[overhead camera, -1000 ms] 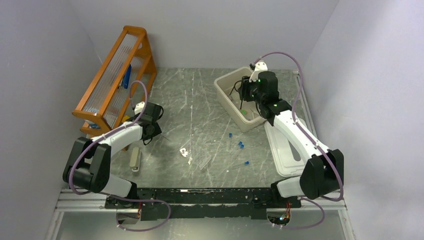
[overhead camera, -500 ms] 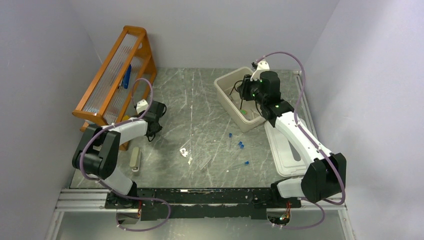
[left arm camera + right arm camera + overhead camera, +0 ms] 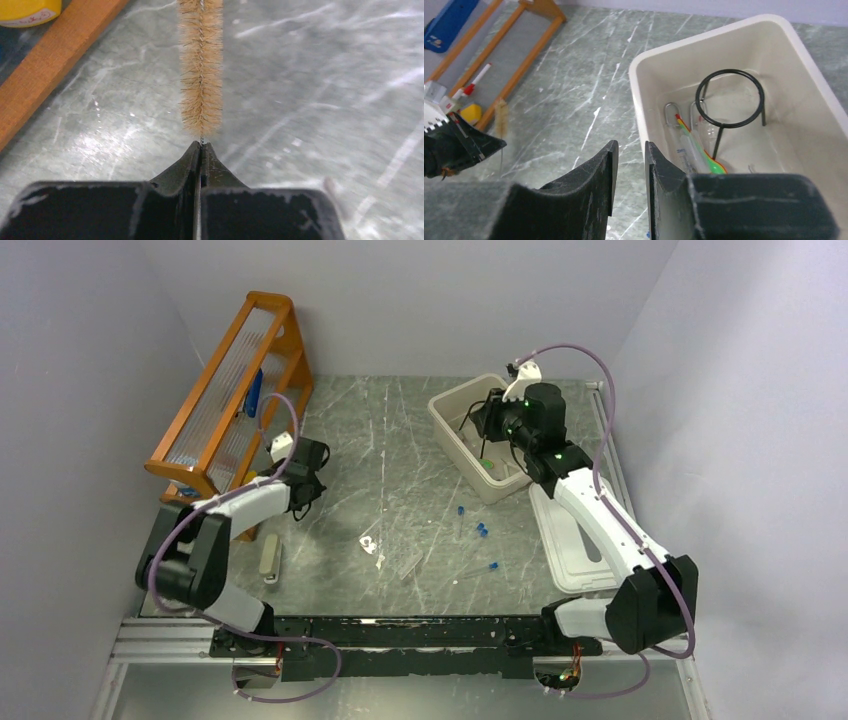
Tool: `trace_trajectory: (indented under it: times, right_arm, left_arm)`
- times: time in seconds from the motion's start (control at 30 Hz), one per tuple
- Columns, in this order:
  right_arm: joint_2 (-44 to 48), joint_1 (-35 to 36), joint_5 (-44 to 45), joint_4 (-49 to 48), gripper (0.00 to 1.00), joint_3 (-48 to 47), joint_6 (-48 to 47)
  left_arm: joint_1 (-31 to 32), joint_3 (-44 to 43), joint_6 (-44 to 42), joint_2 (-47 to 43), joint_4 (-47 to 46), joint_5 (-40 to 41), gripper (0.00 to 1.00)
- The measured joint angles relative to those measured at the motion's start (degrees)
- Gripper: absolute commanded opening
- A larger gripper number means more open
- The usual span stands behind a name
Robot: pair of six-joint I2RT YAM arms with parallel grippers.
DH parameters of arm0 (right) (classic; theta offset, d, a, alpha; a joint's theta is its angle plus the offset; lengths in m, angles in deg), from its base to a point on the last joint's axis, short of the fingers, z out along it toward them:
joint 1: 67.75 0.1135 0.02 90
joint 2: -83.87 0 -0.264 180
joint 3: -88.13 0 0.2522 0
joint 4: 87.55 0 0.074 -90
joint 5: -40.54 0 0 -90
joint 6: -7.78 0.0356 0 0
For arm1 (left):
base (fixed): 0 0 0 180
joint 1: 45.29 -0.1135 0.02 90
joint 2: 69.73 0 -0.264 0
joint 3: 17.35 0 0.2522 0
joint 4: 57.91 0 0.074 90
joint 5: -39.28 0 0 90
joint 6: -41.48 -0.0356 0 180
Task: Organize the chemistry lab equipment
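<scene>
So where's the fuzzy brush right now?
In the left wrist view, the fuzzy brush sticks out from the left fingers, which pinch its wire end, at the table's left side next to the orange wooden rack.

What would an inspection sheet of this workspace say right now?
Surface: marbled table, scratched.
Job's things: brush held; ring and green tool in bin; blue-capped pieces loose on table.
Clutter: lid near bin.
Grippers: left gripper shut on brush; right gripper slightly open, empty.
Cables: purple cables loop free.
Surroundings: orange rack, plain walls.
</scene>
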Motion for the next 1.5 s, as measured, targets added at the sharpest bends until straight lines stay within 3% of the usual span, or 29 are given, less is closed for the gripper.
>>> trace_trajectory:
  times: [0.2,0.37,0.67,0.93,1.07,1.33,1.4,1.5]
  right_arm:
    - [0.57,0.15,-7.13,-1.84,0.41,2.19,3.63]
    - [-0.17,2.01,-13.42,-3.74,0.45,4.74,8.59]
    - [-7.48,17.57,-18.12,-5.31,0.59,2.03,16.26]
    - [-8.22,19.91,-20.68,-15.56,0.58,2.67,27.32]
    - [-10.34,19.93,-22.18,-21.31,0.51,2.93,32.28]
    - [-14.56,20.04,-25.14,-27.06,0.02,3.17,37.77]
    - [-14.56,20.15,-26.16,-28.55,0.0,3.17,38.14]
    - [-14.53,20.13,-27.02,-28.98,0.0,3.17,37.42]
  left_arm:
    - [0.0,0.5,0.15,-14.03,-1.25,-10.62,0.05]
    - [0.02,0.5,1.6,-21.7,-5.25,-21.53,0.05]
    - [5.16,-2.84,6.36,-24.79,-9.88,-33.73,0.05]
    - [6.56,-3.02,11.1,-26.64,-16.5,-38.45,0.05]
    - [6.8,-2.14,13.05,-27.02,-18.47,-39.69,0.05]
    - [6.93,-1.31,13.62,-28.0,-18.12,-39.76,0.05]
    - [6.93,-1.16,13.66,-28.33,-18.1,-39.76,0.15]
    - [6.95,-1.14,13.31,-29.0,-18.12,-39.8,0.42]
